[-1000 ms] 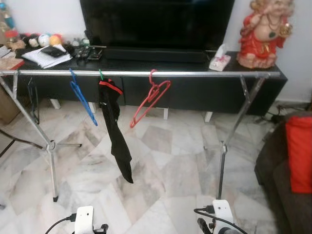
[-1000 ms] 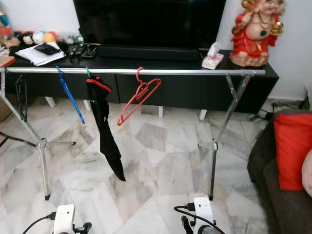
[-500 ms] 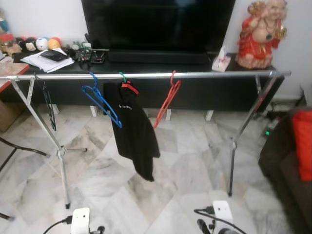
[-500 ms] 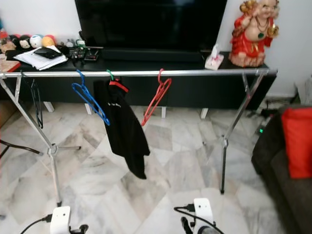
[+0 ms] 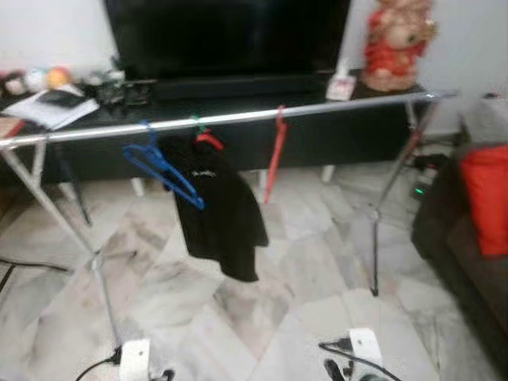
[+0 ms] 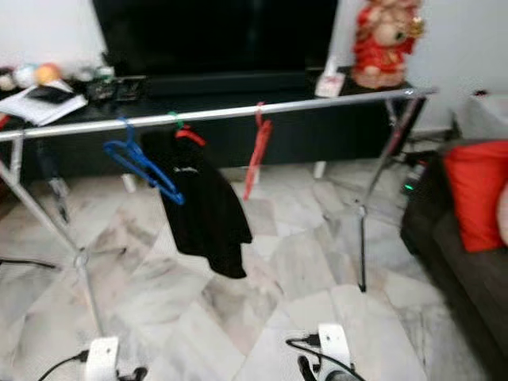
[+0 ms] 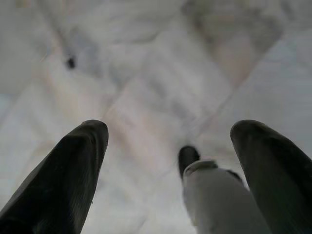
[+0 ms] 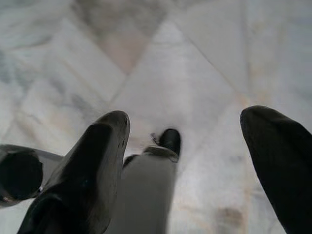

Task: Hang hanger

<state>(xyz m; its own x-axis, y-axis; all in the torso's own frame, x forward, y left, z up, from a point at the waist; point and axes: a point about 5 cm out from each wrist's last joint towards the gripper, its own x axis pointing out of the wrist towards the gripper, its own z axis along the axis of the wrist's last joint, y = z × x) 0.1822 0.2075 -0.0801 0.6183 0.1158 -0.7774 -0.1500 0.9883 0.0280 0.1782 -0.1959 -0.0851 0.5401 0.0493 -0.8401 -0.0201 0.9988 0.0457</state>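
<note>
rail (image 5: 238, 117) | hung: blue hanger (image 5: 163, 165), black garment (image 5: 218, 202), red hanger (image 5: 274, 152)

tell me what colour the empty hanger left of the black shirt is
Blue plastic hanger, clearest in the right eye view.

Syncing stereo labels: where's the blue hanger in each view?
Left eye view: blue hanger hangs on the rail's left part, just left of the black garment.
Right eye view: same spot, shifted a bit toward the picture's left.
Left wrist view: marble floor between open fingers; no hanger.
Right wrist view: the same, floor and open fingers.
Shared landmark: the silver rail.
</note>
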